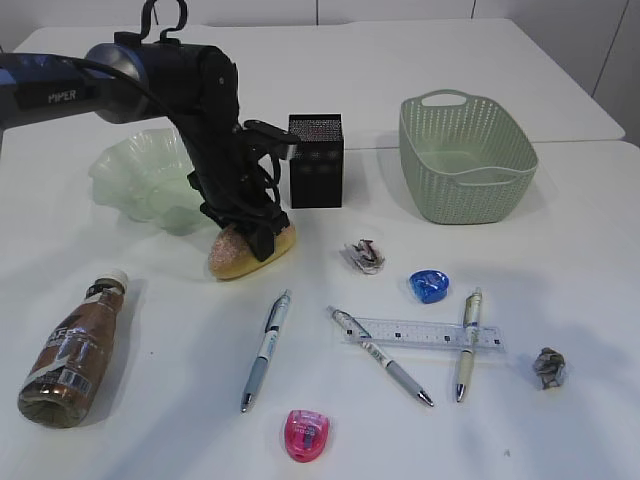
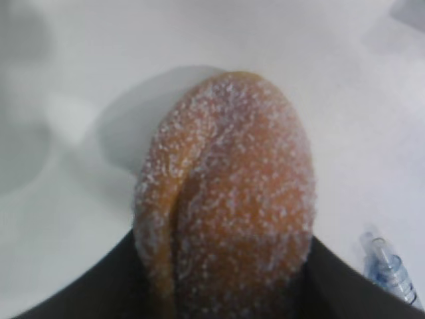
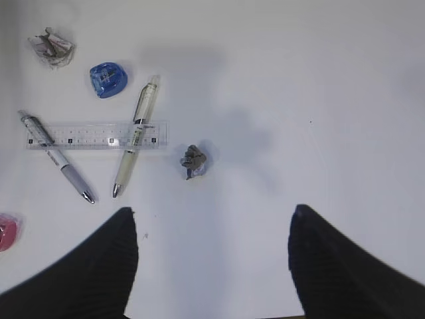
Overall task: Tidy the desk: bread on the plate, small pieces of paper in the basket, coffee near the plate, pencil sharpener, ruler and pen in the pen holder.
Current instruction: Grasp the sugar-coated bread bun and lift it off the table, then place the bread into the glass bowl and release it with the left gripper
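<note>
I am closing my left hand (image 1: 250, 232) around the sugared bread (image 2: 229, 199), which is lying on the counter (image 1: 560, 420) directly under it, beside the green plate (image 1: 140, 175). It looks soft and crushable, so I am gripping its sides lightly. My right hand (image 3: 212, 266) is hanging open, empty.

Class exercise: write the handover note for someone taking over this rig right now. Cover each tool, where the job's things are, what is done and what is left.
Left tool: down on the bread, fingers either side; closure unclear.
Right tool: open, empty, above the table.
Bread on the table beside the green plate. Coffee bottle lying front left. Basket and black pen holder at the back.
Ruler, three pens, blue sharpener, pink sharpener and two paper balls lie loose.
Done: nothing.
Left: everything.
</note>
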`<state>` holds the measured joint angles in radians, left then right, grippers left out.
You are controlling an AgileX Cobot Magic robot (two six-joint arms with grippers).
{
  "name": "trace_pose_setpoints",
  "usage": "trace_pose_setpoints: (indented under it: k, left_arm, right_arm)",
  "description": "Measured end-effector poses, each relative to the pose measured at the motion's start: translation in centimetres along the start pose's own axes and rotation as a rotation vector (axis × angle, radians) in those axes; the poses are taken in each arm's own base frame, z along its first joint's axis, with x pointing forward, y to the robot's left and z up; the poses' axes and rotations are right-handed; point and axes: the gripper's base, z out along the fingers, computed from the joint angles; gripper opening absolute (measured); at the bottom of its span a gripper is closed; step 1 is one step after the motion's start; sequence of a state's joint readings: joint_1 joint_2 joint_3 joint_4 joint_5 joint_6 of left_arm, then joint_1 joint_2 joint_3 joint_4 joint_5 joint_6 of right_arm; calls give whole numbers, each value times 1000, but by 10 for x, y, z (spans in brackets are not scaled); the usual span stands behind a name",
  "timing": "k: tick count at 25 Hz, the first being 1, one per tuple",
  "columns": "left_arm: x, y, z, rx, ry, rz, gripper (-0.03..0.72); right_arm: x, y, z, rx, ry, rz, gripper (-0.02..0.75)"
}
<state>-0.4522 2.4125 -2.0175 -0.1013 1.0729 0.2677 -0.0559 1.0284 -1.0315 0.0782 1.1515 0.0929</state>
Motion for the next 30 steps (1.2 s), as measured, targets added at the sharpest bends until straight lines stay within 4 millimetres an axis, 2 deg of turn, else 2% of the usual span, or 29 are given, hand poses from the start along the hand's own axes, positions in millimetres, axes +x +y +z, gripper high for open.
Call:
trace_pose_setpoints:
  k: [2,7,9,14,23,26,30]
  left_arm:
    - [0,0,0,0,-1,0,267]
    - [-3,-1,-10,15,16,0,215]
    - [-7,-4,-22,41,13,-5,211]
    - [-29,-11,-58,105,-121,-41,208]
    - [-45,-15,-96,137,-248,-75,208]
    - [-45,-8,-107,54,-261,-84,208]
    - [-41,15,-116,-81,-259,-161,208]
  right_arm:
    - [-1,0,0,-1,-6,0,551]
    - [-1,0,0,-1,-6,0,551]
    - [-1,0,0,-1,-6,0,551]
    - [-1,0,0,-1,-7,2,551]
    - [-1,0,0,-1,-7,2,551]
    - [-1,0,0,-1,-7,2,551]
    - [-1,0,0,-1,-7,2,551]
